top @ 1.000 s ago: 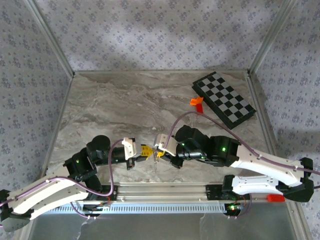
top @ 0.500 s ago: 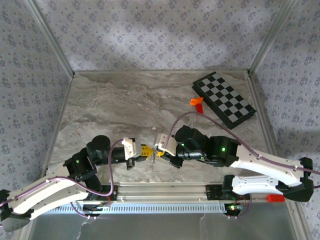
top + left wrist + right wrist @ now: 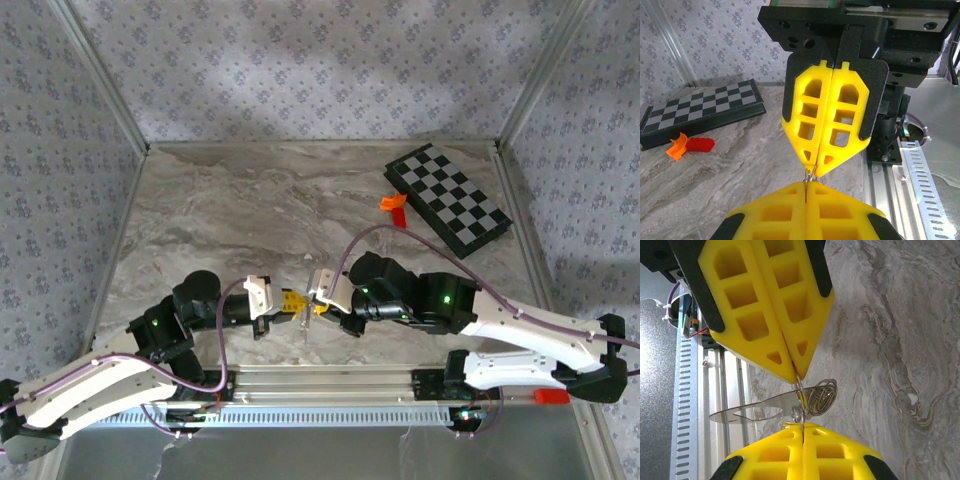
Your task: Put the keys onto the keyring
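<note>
Both grippers meet tip to tip high over the marble near the table's front edge. My left gripper (image 3: 293,303) is shut, and a thin wire of the keyring (image 3: 823,394) runs out of its tips (image 3: 796,376). The ring is a small silvery coil hanging between the two grippers (image 3: 305,316). My right gripper (image 3: 802,426) is shut too, facing the left one (image 3: 813,169). A narrow yellow sliver, the key (image 3: 802,399) seen edge-on, stands just above its tips beside a tiny metal loop. A flat silvery plate (image 3: 755,411) sticks out sideways from the ring.
A folded chessboard (image 3: 448,197) lies at the back right, with an orange block (image 3: 392,203) and a red block (image 3: 400,216) beside its near corner. The metal rail (image 3: 330,385) with both arm bases runs along the near edge, just in front of the grippers.
Both grippers stay shut and tip to tip. The silvery piece hanging between them has swung slightly to the left.
</note>
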`<move>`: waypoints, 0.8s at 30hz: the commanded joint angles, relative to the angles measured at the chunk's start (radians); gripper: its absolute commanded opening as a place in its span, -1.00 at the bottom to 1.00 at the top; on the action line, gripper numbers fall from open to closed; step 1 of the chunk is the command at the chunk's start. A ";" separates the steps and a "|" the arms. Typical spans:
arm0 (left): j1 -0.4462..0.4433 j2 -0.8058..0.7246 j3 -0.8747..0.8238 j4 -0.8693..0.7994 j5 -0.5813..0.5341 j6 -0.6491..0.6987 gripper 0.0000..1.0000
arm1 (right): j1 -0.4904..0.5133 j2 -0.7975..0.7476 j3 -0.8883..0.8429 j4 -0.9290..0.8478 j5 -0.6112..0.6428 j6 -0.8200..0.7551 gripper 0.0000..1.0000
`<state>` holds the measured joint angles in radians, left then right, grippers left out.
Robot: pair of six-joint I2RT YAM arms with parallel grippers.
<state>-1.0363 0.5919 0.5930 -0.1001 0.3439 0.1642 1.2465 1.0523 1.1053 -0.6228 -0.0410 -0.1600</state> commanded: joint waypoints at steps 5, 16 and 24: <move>-0.004 0.000 0.013 0.053 0.010 0.004 -1.00 | 0.008 -0.002 0.030 0.017 -0.012 -0.023 -1.00; -0.004 0.000 0.014 0.054 0.014 0.005 -1.00 | 0.008 -0.003 0.032 -0.004 0.010 -0.024 -1.00; -0.004 0.002 0.014 0.055 0.017 0.004 -1.00 | 0.008 -0.005 0.031 -0.001 0.018 -0.032 -1.00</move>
<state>-1.0363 0.5930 0.5930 -0.1001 0.3447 0.1646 1.2491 1.0523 1.1061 -0.6205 -0.0368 -0.1741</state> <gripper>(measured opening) 0.046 0.052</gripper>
